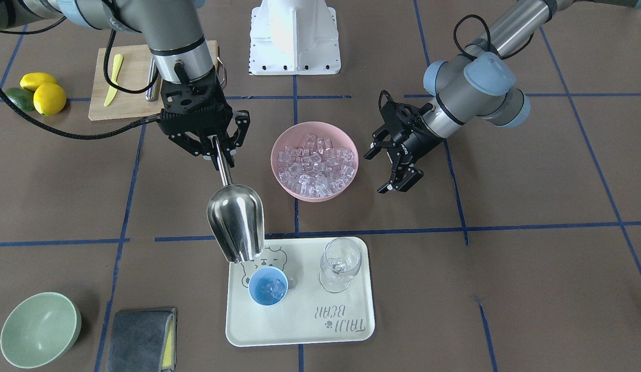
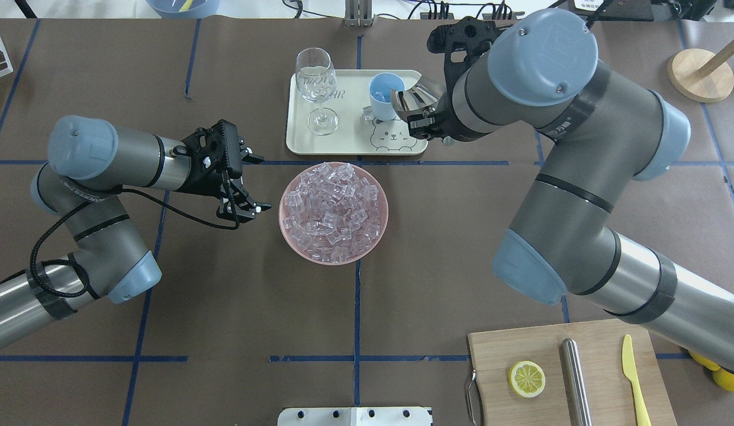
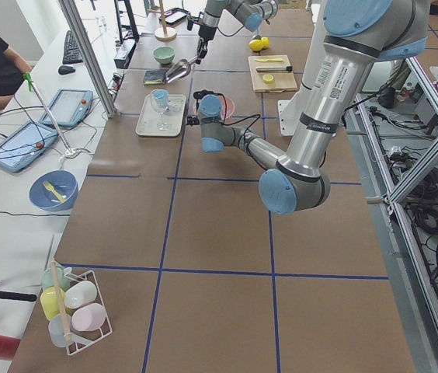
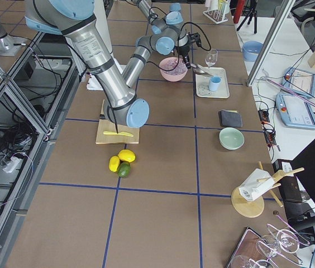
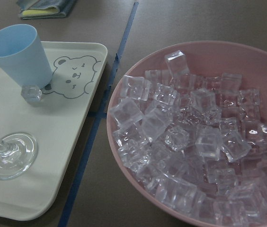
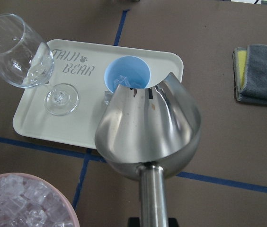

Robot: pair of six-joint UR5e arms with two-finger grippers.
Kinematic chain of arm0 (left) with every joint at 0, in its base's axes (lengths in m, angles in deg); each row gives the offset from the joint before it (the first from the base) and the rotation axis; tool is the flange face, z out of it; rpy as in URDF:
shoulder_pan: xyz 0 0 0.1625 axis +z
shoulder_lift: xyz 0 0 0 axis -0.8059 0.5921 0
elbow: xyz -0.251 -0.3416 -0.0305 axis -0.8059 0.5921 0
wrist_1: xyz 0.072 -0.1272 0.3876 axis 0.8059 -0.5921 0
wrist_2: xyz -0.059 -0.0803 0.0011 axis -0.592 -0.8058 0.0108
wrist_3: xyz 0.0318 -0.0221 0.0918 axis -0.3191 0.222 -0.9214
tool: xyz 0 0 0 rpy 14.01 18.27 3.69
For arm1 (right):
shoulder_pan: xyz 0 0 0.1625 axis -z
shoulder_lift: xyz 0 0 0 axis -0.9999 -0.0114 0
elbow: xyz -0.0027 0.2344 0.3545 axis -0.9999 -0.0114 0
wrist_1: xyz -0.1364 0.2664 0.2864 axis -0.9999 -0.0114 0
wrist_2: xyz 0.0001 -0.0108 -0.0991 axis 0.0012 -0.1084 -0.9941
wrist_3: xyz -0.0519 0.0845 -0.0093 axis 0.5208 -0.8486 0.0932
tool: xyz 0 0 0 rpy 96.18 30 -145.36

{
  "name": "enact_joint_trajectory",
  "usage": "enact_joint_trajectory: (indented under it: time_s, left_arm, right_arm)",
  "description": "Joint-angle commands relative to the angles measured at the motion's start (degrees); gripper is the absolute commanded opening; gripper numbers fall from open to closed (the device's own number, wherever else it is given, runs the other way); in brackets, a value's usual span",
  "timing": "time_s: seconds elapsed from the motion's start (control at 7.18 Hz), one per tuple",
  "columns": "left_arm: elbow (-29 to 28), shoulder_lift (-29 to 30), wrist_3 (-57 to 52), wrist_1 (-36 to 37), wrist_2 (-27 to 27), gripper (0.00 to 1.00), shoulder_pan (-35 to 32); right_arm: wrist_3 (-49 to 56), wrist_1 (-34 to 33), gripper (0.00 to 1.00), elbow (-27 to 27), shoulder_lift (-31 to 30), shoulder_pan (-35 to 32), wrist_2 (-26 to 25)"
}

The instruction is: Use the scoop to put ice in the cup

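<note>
The right end effector [image 1: 217,155] is clamped on the thin rod handle of the scoop [image 1: 236,222], its fingers closed around the rod. The scoop's bowl hangs out ahead of and below this end effector, tipped mouth-down, with its lip just over the rim of the cup [image 1: 268,287]. The cup stands upright on the cream tray [image 1: 346,323], directly beyond the scoop's mouth, and holds a few cubes of ice [image 1: 269,290]. One loose cube [image 5: 31,92] lies on the tray just beside the cup's base. A wine glass [image 1: 340,264] stands on the same tray, off to one side of the cup. The left end effector [image 1: 390,169] hovers with its fingers spread apart and nothing between them, just beside the pink bowl [image 1: 279,142]. That bowl is heaped with more cubes and sits on the tabletop [image 1: 506,268] between the two end effectors.
</note>
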Motion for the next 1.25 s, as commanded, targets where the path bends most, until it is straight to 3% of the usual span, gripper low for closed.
enact_joint_trajectory:
  time_s: [0.0,0.28,0.56,0.7,0.97,1.11]
  left_arm:
    - [0.1,-2.7,0.0,0.0,-0.1,1.0,-2.0]
    - [0.0,-6.3,-0.1,0.0,-1.7,1.0,-5.1]
    - [-0.1,-11.8,-0.7,-0.1,-1.7,1.0,-9.4]
    - [-0.2,-13.3,-0.7,0.0,-1.8,1.0,-10.3]
    - [-0.1,-17.0,-0.7,-0.1,-1.7,1.0,-12.3]
    - [0.0,-17.8,-0.7,-0.2,-1.5,1.0,-13.4]
  right_arm:
    - [-0.7,0.7,0.0,6.8,-8.4,-0.7,-0.9]
    - [-3.6,2.0,0.0,12.4,-17.5,-0.7,-4.7]
    - [-11.6,26.5,0.0,11.9,-36.4,-0.5,-6.9]
    - [-14.5,32.0,0.0,11.7,-43.1,-0.3,-9.6]
    - [-20.1,38.3,0.0,9.5,-49.0,5.5,-18.4]
    - [-25.2,42.0,0.0,7.0,-49.1,10.0,-24.8]
